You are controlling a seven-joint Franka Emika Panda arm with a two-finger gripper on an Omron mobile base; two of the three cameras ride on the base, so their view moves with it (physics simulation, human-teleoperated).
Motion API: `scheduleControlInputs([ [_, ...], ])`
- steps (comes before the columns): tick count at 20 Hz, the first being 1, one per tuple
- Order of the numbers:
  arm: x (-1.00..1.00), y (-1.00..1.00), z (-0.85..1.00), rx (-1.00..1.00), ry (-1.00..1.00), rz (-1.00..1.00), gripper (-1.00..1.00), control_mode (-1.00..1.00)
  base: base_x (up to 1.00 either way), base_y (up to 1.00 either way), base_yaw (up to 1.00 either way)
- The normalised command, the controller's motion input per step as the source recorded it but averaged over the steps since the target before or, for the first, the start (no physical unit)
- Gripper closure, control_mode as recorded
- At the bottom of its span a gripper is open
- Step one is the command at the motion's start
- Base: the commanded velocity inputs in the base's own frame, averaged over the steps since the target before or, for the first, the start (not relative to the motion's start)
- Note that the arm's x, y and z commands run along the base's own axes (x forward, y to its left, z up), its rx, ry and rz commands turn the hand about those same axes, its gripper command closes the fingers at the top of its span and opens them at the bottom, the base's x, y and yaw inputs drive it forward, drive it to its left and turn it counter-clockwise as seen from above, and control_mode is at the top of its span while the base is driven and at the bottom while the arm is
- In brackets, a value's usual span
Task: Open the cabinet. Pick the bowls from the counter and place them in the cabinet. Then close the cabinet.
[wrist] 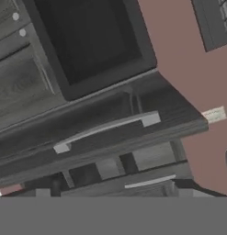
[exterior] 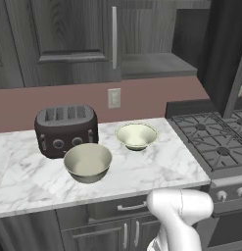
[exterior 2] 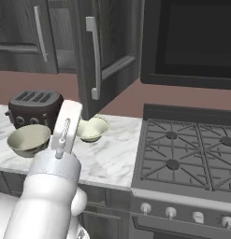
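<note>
Looking along the gripper, the hand view shows the cabinet (wrist: 92, 137) right in front of it. The cabinet is dark grey wood with wavy lines in it. Its doors have a raised frame around a flat middle. A long silver bar handle (wrist: 105, 128) runs across the door in front of the gripper, lying sideways because the hand is turned.

From the base views, the cabinet (exterior: 68, 39) hangs on the wall above the counter (exterior: 157, 166). The left door is shut and its handle (exterior: 114, 37) stands straight up. The right door (exterior 2: 112, 46) is swung wide open, out into the room. Inside is a bare grey shelf (exterior: 152, 63).

Both bowls sit on the white marble counter, lower than the cabinet door the gripper faces. The larger bowl (exterior: 88, 162) is beige-grey outside and cream inside. It sits just in front of the dark toaster (exterior: 66, 130). The smaller bowl (exterior: 136, 136) is whitish and sits beside the toaster, closer to the black stove (exterior: 210, 142). The two bowls are near each other but not touching. Both stand upright with nothing in them.

I cannot tell if the gripper is spread or clenched. It holds neither bowl, since both rest on the counter.
</note>
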Motion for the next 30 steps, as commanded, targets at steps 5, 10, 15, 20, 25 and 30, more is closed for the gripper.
scheduleControlInputs([
  [5,-0.01,1.00,0.00,-0.32,0.00,-0.09,-1.00,-1.00,0.00,0.00,0.00],
  [10,0.30,0.84,0.00,-0.19,0.10,-0.13,-1.00,-1.00,0.00,0.00,0.00],
  [15,0.59,0.42,0.00,-0.05,0.26,-0.15,-1.00,-1.00,0.00,0.00,0.00],
  [20,0.37,0.13,-0.04,-0.02,0.04,-0.09,-1.00,-1.00,0.00,0.00,0.00],
  [25,0.58,0.27,-0.24,0.00,-0.06,-0.39,-1.00,-1.00,0.00,0.00,0.00],
  [30,0.57,0.15,-0.10,0.00,-0.02,-0.42,-1.00,-1.00,0.00,0.00,0.00],
])
